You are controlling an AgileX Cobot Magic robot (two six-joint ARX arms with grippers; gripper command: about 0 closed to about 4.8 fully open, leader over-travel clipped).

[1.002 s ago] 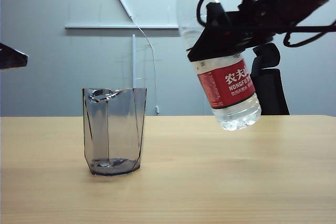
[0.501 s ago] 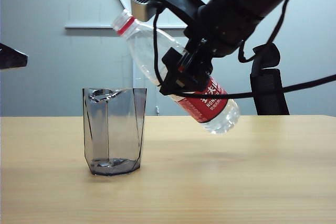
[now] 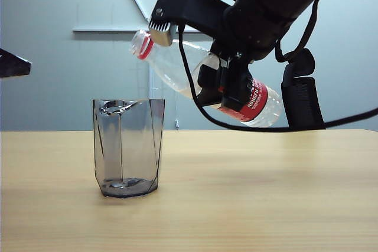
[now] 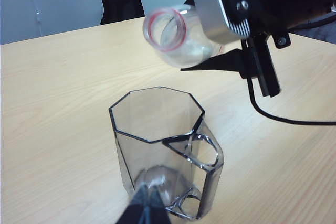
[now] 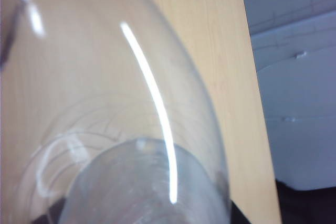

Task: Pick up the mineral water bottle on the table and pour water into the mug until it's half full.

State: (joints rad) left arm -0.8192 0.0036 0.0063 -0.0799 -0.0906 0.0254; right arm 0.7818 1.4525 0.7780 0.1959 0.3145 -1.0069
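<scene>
My right gripper (image 3: 226, 88) is shut on the mineral water bottle (image 3: 177, 66) and holds it in the air, tipped almost level. Its red-and-white label (image 3: 251, 100) points right and its uncapped, red-ringed mouth (image 4: 167, 28) points left, above the right half of the mug's rim. The smoky grey faceted mug (image 3: 127, 149) stands upright on the table (image 3: 266, 193). No stream of water shows between the mouth and the mug. In the right wrist view the clear bottle (image 5: 115, 129) fills the frame and hides the jaws. My left gripper (image 4: 148, 205) is shut and empty, close to the mug (image 4: 163, 145).
A dark part of the left arm (image 3: 12, 64) pokes in at the exterior view's left edge. A black cable (image 3: 283, 127) hangs from the right arm above the table. A black chair (image 3: 302, 95) stands behind the table's far edge.
The right arm swung left and rolled its wrist. The bottle went from nearly upright to almost level, and its mouth came down toward the mug. Mug and left gripper stayed put.
</scene>
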